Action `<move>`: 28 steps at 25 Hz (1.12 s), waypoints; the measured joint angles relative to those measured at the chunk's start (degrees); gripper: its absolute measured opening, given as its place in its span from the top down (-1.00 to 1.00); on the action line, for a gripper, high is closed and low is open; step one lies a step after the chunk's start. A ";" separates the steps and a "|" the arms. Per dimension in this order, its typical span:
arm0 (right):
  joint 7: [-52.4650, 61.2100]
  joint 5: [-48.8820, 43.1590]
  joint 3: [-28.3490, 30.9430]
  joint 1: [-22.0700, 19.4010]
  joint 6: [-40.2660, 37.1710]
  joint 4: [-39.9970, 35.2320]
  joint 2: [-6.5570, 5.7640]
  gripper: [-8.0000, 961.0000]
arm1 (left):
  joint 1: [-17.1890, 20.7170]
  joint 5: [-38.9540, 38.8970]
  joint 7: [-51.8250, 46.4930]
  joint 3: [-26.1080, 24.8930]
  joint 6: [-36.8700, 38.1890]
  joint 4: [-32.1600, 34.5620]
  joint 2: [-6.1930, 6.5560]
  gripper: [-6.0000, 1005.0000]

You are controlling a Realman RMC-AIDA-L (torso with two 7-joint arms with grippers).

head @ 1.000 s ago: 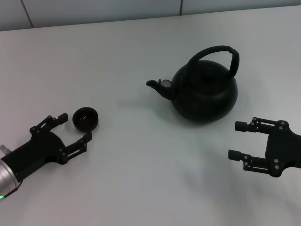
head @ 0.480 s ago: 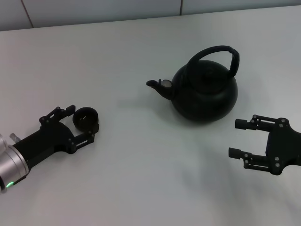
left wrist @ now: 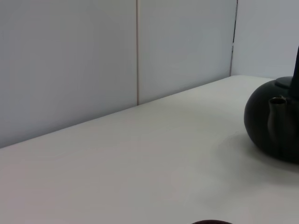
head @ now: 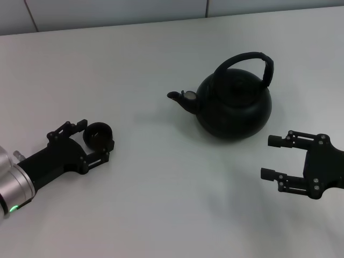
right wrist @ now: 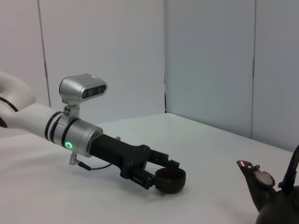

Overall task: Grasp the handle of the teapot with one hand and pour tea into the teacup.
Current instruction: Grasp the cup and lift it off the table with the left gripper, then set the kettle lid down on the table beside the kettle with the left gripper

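The matte-black teapot [head: 234, 107] stands upright on the white table [head: 161, 193], spout pointing to the left, its arched handle [head: 244, 58] raised over the lid. The small black teacup [head: 98, 135] stands at the left. My left gripper [head: 94, 141] is open with the teacup between its two fingers; I cannot tell if they touch it. The right wrist view shows the same: the left gripper [right wrist: 164, 173] around the teacup [right wrist: 171, 180], with the teapot [right wrist: 280, 210] at the edge. My right gripper [head: 269, 157] is open and empty, near the teapot's front right side, apart from it.
The left wrist view shows the teapot [left wrist: 275, 123] at one edge, the teacup's rim [left wrist: 211, 222] at the frame's edge, and a grey panelled wall [left wrist: 93, 60] behind the table. Bare table lies between the teacup and the teapot.
My left gripper has moved forward until its fingers straddle the teacup, mostly in the first half second. The teapot and my right gripper have not moved.
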 joint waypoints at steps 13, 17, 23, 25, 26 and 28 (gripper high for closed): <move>0.02 -0.01 0.00 -0.01 -0.14 -0.04 0.00 -0.42 | -0.54 0.00 1.21 -0.26 -0.46 -0.96 0.00 -0.67; 0.01 -0.02 0.00 -0.01 -0.15 -0.07 0.00 -0.42 | -0.63 0.00 1.21 -0.29 -0.46 -0.95 0.00 -0.67; 0.01 -0.02 0.00 -0.02 -0.15 -0.09 0.00 -0.42 | -0.65 0.00 1.17 -0.29 0.54 -0.93 0.00 -0.38; 0.01 -0.02 0.00 -0.08 -0.14 -0.09 0.00 -0.42 | -0.67 0.00 1.04 -0.25 1.36 -0.92 0.00 -0.38; 0.01 -0.02 0.00 -0.08 -0.14 -0.09 0.00 -0.42 | -0.67 0.00 1.04 -0.25 1.36 -0.92 0.00 -0.38; 0.05 -0.02 0.00 -0.09 -0.14 -0.09 0.00 -0.42 | -2.87 0.22 1.24 0.17 3.61 -3.27 -0.02 -0.38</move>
